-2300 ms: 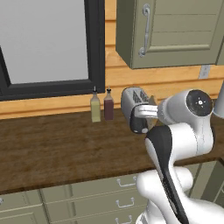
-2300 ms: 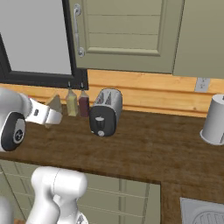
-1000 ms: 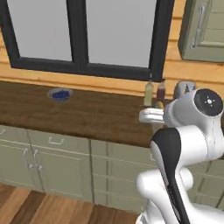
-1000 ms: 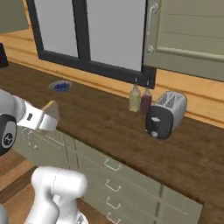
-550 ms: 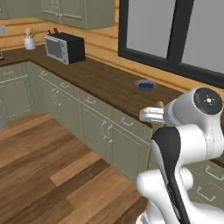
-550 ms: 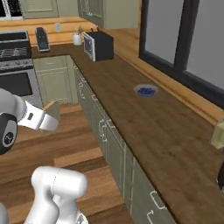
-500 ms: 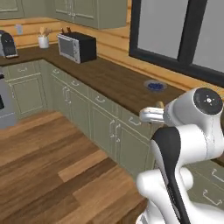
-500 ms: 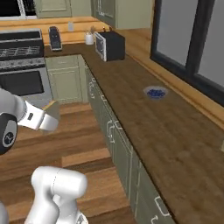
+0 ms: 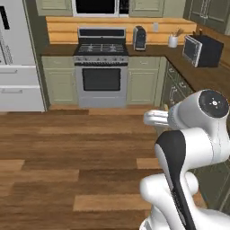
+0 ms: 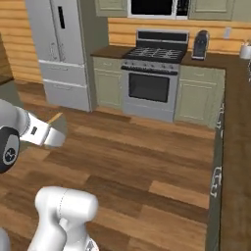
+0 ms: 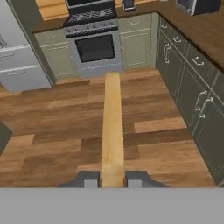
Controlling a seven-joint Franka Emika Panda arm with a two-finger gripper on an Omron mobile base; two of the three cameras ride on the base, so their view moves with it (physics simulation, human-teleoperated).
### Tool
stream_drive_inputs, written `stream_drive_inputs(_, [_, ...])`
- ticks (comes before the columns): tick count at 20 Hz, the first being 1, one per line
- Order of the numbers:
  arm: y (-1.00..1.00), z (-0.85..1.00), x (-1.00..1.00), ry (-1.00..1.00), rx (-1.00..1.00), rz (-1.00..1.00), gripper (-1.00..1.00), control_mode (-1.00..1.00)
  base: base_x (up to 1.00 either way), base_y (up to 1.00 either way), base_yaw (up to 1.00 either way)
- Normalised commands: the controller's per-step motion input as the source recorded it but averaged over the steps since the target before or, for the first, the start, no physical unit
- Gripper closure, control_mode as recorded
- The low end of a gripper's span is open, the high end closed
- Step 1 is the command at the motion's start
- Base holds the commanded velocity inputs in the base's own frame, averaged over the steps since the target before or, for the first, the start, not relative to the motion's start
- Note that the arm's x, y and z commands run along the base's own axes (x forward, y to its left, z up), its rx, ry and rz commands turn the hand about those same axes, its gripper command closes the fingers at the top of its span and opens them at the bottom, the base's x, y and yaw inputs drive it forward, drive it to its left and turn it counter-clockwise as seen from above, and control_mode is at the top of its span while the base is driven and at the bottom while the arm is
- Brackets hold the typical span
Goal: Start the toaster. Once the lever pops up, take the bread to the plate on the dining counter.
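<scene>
A: What is the gripper (image 11: 112,177) doing?

B: In the hand view its two dark fingertips (image 11: 89,178) stand close on either side of the bread (image 11: 112,131), clamped on its lower edge. The slice is seen edge-on, a narrow tan strip running straight out from between the jaws and away from the hand.

A: Does the slice show from the base cameras?

B: A little. In the right base view a tan corner of it (image 10: 56,118) sticks out just past the white hand at the left. In the left base view a small tan bit (image 9: 165,107) peeks over the hand, which sits in front of the arm's big white joint.

A: What lies beyond the jaws?

B: Wooden floor (image 11: 65,127) directly under and ahead of them. Far ahead of the bread's tip stands the stove (image 11: 95,46), with its dark oven window. Off to the left of the jaws is the pale front of the fridge (image 11: 17,65). To the right runs a line of grey-green cabinets (image 11: 192,100) under a dark wood counter (image 11: 205,26).

A: Anything on that counter?

B: A dark microwave (image 9: 204,48) near the corner, a white cup of utensils (image 9: 173,40) beside it, and a dark coffee maker (image 9: 139,38) just right of the stove. All of it is well away from the gripper
</scene>
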Motion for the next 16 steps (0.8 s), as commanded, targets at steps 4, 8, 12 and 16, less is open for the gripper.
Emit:
stream_drive_inputs(4, [0.00,0.00,0.00,0.00,0.00,0.00,1.00,1.00,0.23,0.14,0.93])
stream_drive_inputs(8, [0.00,0.00,0.00,0.00,0.00,0.00,1.00,1.00,0.39,0.37,0.82])
stream_drive_inputs(12, [0.00,0.00,0.00,0.00,0.00,0.00,1.00,1.00,0.85,0.54,0.63])
stream_drive_inputs(16, [0.00,0.00,0.00,0.00,0.00,0.00,1.00,1.00,1.00,0.33,0.46])
